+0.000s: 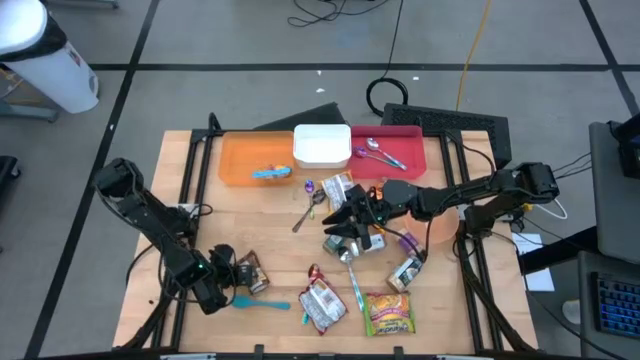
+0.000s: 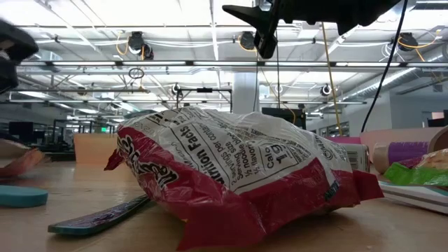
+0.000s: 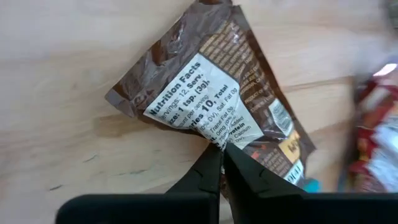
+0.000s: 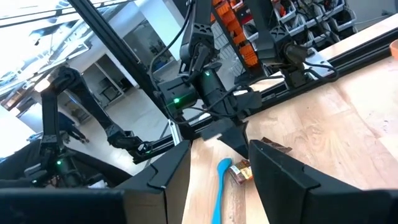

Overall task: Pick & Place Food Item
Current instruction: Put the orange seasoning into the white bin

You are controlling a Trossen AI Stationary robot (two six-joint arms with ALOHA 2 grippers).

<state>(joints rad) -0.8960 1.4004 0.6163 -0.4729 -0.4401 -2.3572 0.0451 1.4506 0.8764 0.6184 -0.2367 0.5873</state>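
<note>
Left wrist view shows the left tool (image 3: 222, 163) clenched on the lower edge of a brown snack packet (image 3: 214, 99) lying flat on the table (image 3: 68, 74), at the high view's lower left. Only a thin crimp seems caught, so I judge a lift could let it slip free. The right tool (image 1: 345, 228) hangs mid-frame, fingers parted, empty. Most of that packet's front is hidden.

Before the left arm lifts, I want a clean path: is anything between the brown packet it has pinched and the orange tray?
The left pincer is shut on the brown packet. Between it and the orange tray lies only bare wood in the high view; the blue spatula is off to the other side.
</note>
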